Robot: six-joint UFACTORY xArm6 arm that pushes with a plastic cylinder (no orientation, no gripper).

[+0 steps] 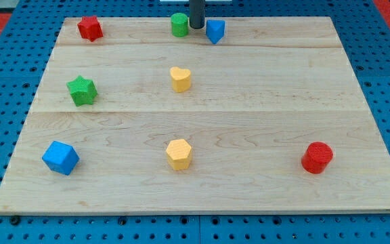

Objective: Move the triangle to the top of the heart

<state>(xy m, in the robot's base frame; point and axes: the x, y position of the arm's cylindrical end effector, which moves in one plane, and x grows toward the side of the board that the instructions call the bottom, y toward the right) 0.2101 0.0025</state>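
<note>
The blue triangle (215,31) lies near the view's top edge of the wooden board, a little right of centre. The yellow heart (180,78) lies below and to the left of it, near the board's middle. My tip (196,26) stands at the view's top, between the green cylinder (179,24) on its left and the blue triangle on its right, close to both. Whether it touches the triangle cannot be told.
A red star (89,28) lies at the top left, a green star (82,90) at the left, a blue cube (60,157) at the bottom left, a yellow hexagon (179,154) at the bottom centre, a red cylinder (317,157) at the bottom right.
</note>
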